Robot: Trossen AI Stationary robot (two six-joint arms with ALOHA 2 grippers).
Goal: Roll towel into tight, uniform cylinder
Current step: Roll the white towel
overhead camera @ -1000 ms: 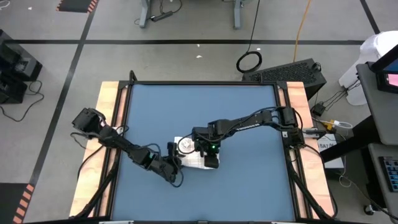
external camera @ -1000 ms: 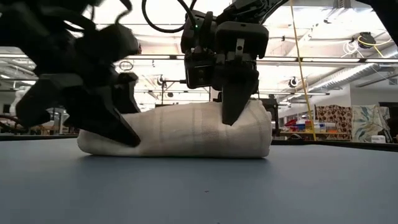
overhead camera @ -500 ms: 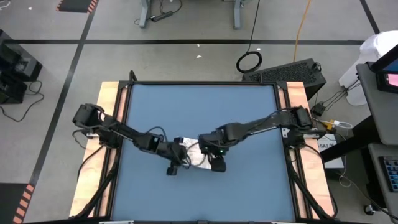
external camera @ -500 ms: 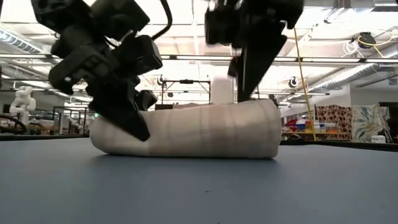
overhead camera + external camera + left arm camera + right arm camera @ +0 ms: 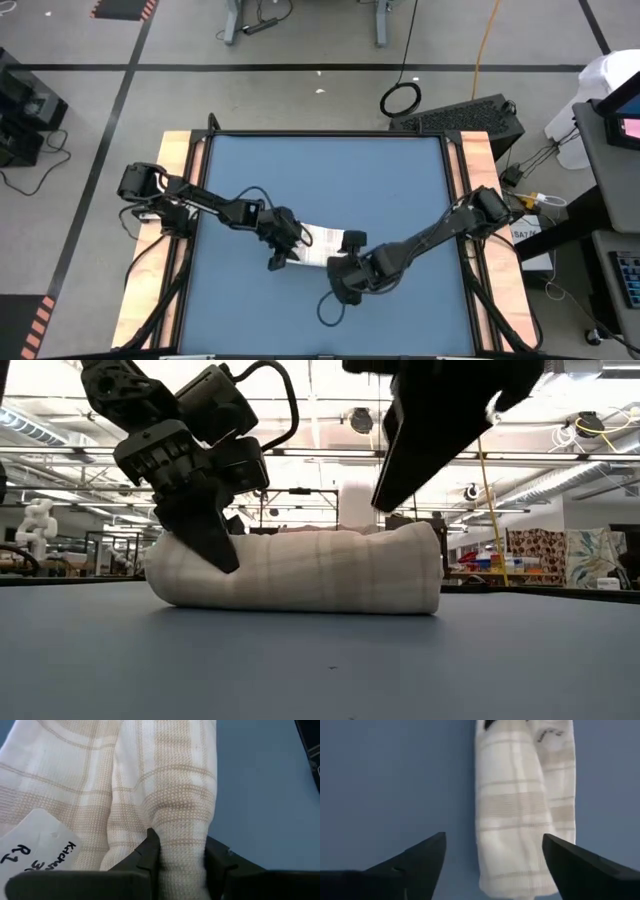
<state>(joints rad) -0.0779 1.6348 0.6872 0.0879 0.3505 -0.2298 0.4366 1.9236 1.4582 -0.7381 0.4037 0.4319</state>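
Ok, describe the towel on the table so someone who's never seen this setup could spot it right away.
Start at the blue mat covering the table, then look near its middle, between the two dark arms. The towel lies there as a short roll, with the left end effector shut on one end and the right end effector open beside it. It is the only pale thing on the mat: white cloth with faint checked lines.

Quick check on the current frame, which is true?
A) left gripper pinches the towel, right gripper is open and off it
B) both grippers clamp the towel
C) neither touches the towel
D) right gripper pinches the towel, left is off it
A: the left gripper has its fingers closed on a fold of the rolled towel, while the right gripper is spread wide, clear of the cloth.
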